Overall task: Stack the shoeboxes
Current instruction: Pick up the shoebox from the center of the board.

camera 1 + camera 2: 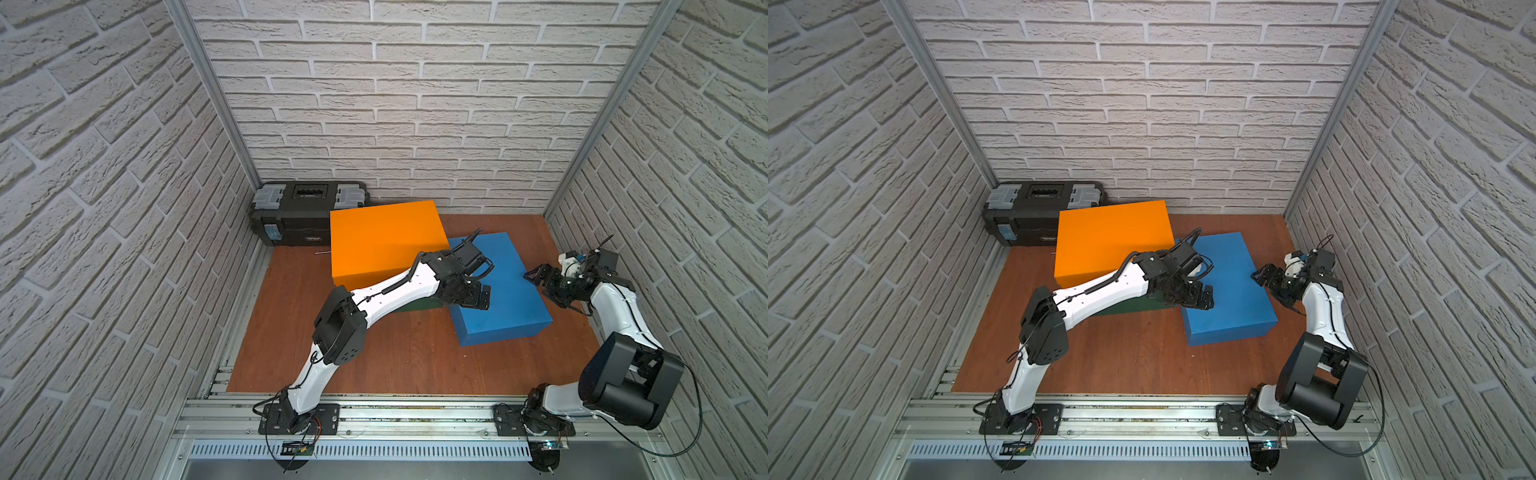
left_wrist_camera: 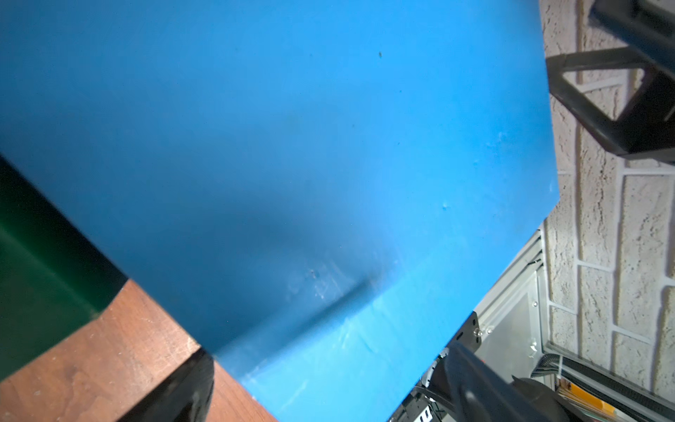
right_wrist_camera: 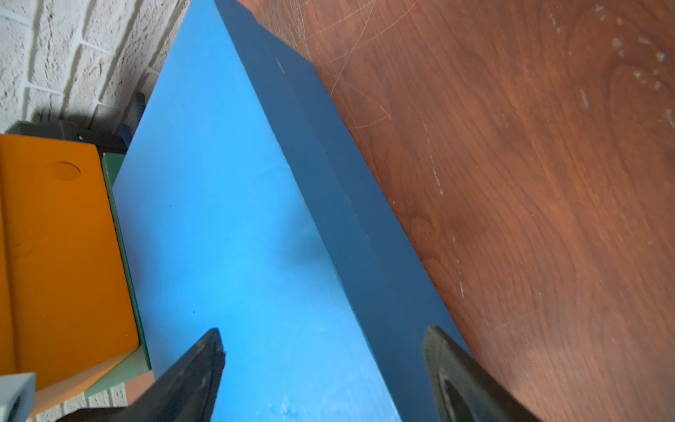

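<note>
Both pairs of jaws are seen apart at the blue shoebox (image 1: 513, 291); by an uneven lift it could be tipped against the orange shoebox (image 1: 382, 241).

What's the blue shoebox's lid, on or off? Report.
On. The blue shoebox shows an unbroken flat top in both top views, with the lid's rim overlapping its side.

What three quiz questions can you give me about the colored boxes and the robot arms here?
1. True or false: the orange box sits on top of the green box.
2. Which box is the left gripper over? A: orange box. B: blue box. C: green box.
3. Fill in: the black ___ stands in the back corner, behind the orange box.
Key: 1 true; 2 B; 3 toolbox.
</note>
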{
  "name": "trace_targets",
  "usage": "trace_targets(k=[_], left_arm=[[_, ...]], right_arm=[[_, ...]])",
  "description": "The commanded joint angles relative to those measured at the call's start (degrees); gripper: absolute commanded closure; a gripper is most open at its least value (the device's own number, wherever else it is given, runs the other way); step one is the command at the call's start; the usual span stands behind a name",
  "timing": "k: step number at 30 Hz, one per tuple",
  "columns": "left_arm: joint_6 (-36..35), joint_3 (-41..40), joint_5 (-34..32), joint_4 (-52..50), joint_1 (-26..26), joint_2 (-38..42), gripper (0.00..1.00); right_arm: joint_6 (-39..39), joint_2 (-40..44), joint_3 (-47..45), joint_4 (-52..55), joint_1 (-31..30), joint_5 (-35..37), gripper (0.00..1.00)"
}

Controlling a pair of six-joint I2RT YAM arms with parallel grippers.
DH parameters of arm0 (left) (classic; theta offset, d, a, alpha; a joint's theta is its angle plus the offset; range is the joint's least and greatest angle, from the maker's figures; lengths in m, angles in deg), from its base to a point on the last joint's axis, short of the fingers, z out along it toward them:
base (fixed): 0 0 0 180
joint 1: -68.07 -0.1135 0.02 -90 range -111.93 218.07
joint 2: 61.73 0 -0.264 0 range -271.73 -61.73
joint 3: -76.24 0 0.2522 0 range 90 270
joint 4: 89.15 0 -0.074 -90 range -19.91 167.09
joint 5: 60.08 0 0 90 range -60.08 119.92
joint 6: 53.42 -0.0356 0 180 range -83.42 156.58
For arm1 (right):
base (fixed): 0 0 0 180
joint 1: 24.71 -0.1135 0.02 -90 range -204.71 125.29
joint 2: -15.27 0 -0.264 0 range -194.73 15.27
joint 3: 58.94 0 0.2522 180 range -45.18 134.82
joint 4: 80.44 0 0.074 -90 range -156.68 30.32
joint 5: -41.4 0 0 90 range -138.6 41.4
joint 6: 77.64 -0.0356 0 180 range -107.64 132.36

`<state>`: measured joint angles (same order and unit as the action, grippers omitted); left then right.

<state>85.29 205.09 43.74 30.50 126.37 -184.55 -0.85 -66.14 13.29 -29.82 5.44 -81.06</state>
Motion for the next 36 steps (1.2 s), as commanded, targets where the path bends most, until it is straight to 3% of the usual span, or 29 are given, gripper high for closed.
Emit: trace_targets(k=[1, 9, 15, 21, 29, 36], left_arm=[[0.1, 3.7, 2.4, -1.4, 0.5, -3.1, 0.02], [2.2, 11.8, 5.3, -1.6, 0.6, -9.3, 0.02], [2.7, 15.8, 5.8, -2.0, 1.2, -11.9, 0.02], [3.0, 17.0, 7.4, -1.0, 1.1, -13.6, 0.02], [3.8, 21.2, 10.3, -0.3, 0.7, -18.3, 0.02], [1.6, 22.1, 9.0, 2.1, 1.7, -16.1, 0.02]], right_arm=[[-1.0, -1.7, -1.7, -3.1, -0.2, -1.9, 0.13], [-0.7, -0.2, -4.2, -3.0, -0.2, -0.8, 0.14], [0.1, 4.6, -5.1, -0.5, 1.6, 6.6, 0.13], [-2.3, 6.5, -7.8, -2.5, 4.1, 8.6, 0.09], [-3.6, -0.3, -7.6, -4.0, 4.6, 0.7, 0.1], [-5.8, 5.3, -6.8, -2.9, 4.7, -2.7, 0.23]])
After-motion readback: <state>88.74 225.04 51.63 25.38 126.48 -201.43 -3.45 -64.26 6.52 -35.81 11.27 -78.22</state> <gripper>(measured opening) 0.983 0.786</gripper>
